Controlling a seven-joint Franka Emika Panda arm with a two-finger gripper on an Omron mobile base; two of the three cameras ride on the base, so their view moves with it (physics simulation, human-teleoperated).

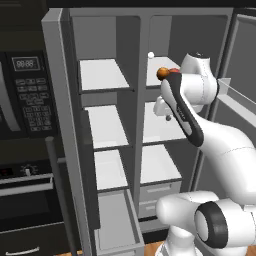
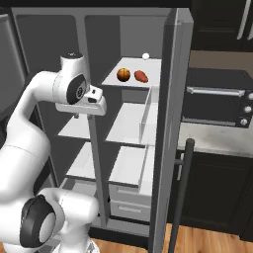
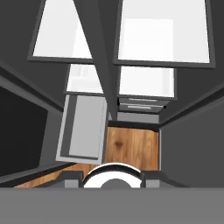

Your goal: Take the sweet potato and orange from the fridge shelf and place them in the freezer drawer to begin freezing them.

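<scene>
The gripper (image 2: 78,116) hangs in front of the open fridge, pointing straight down from the wrist at about the level of the second shelf, and its fingers are spread open with nothing between them. Above it and off to the right as the right base view shows it, the orange (image 2: 123,74) and the sweet potato (image 2: 141,76) sit side by side on the top shelf (image 2: 116,81) of the right-hand compartment, close together but apart from each other, the orange being the nearer of the two to the gripper. Both are well apart from the gripper. A tiny white ball (image 2: 146,56) lies farther back on that same shelf, beyond the sweet potato. From the left base view the orange (image 1: 162,73) peeks out just over the forearm, with a sliver of the sweet potato (image 1: 173,71) right behind it and the white ball (image 1: 151,55) higher up. Far below the gripper, on the left side of the fridge, the freezer drawer (image 1: 116,220) stands pulled out, a long narrow grey box with nothing visible inside it. The hand view looks down past the shelves onto that same drawer (image 3: 83,129), to the left of the central divider, with two shorter drawers (image 3: 139,104) to the right and the wooden floor (image 3: 131,144) beneath.
</scene>
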